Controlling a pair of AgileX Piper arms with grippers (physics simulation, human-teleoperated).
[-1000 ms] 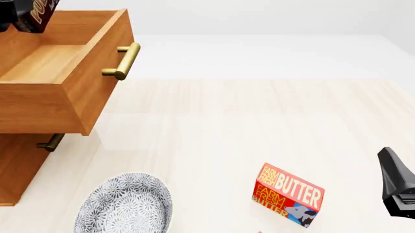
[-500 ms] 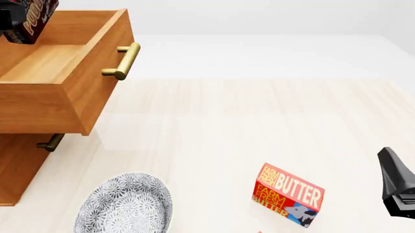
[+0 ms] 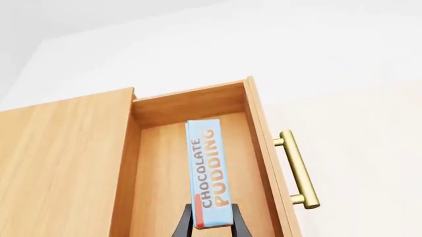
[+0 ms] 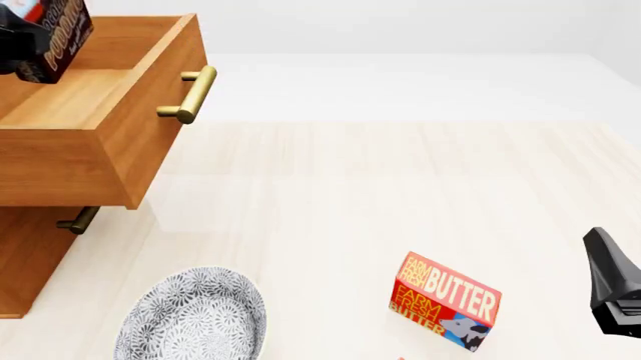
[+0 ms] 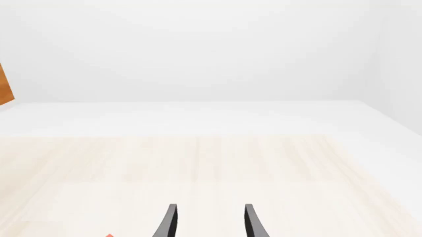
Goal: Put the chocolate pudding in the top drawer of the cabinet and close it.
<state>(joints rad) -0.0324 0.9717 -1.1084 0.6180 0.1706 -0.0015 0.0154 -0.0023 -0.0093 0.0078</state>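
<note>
Two arms: only the left one works now; the right one waits apart.
Step in hand: the placing step, with the chocolate pudding (image 3: 208,173) carried over the open top drawer (image 3: 191,163) of the cabinet (image 4: 30,255).
Left gripper (image 3: 209,228): its jaws are closed on the lower end of the box, one finger on each side.
Position of the box: above the drawer cavity, between the drawer front and the back wall; it seems not to touch the drawer floor, but the views do not show this clearly.
Look of the box: thin and flat, light blue narrow side with orange letters "CHOCOLATE PUDDING"; in the front view a dark face with a red part.
Next move: lower the box a little, open the jaws, then push the brass handle (image 4: 189,95) until the drawer shuts.
Right gripper (image 5: 208,222): fingers parted, nothing between them, low over the table (image 4: 401,187).
Other things: a butter box (image 4: 443,301) and a patterned bowl (image 4: 195,319), both well apart from the drawer.
</note>
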